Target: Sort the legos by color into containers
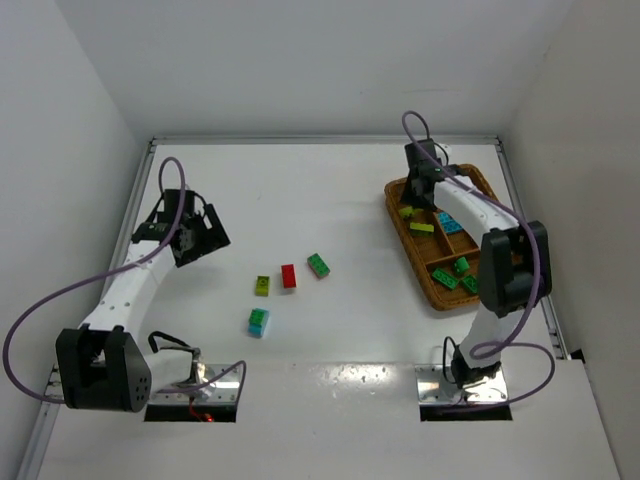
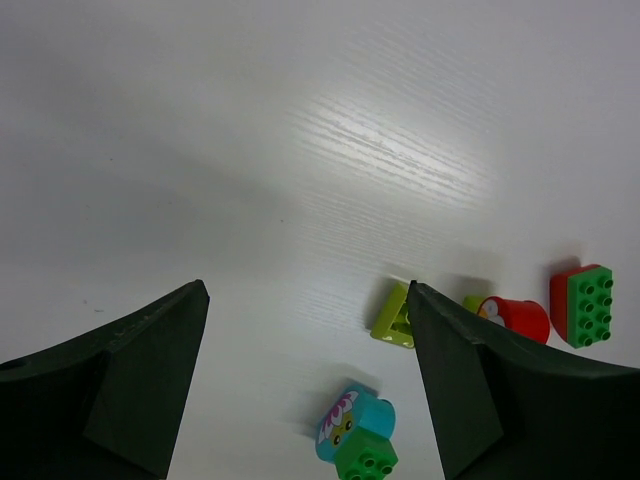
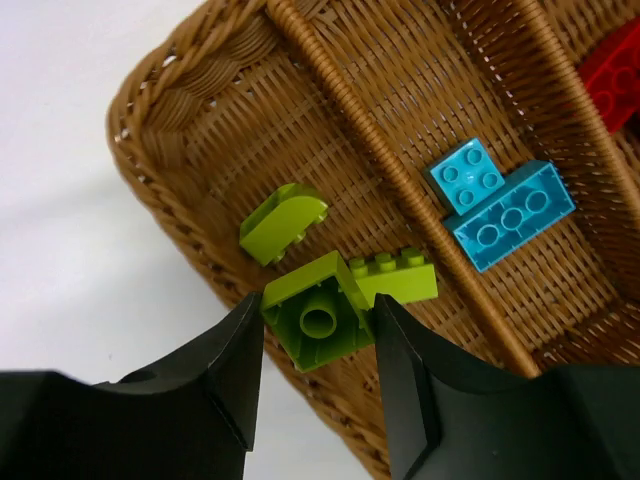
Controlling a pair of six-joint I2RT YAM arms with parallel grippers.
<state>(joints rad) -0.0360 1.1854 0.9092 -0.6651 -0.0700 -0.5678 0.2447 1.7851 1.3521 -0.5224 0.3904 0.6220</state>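
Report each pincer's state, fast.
Left pincer: open, holding nothing.
Right pincer: shut on a yellow-green brick, above the wicker tray.

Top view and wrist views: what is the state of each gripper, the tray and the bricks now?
Left gripper: open, empty, above the table.
Right gripper: shut on a yellow-green brick, over the tray.
Tray: partly filled.
Cyan bricks: lying in the tray.
Red brick: loose on the table, unsorted.
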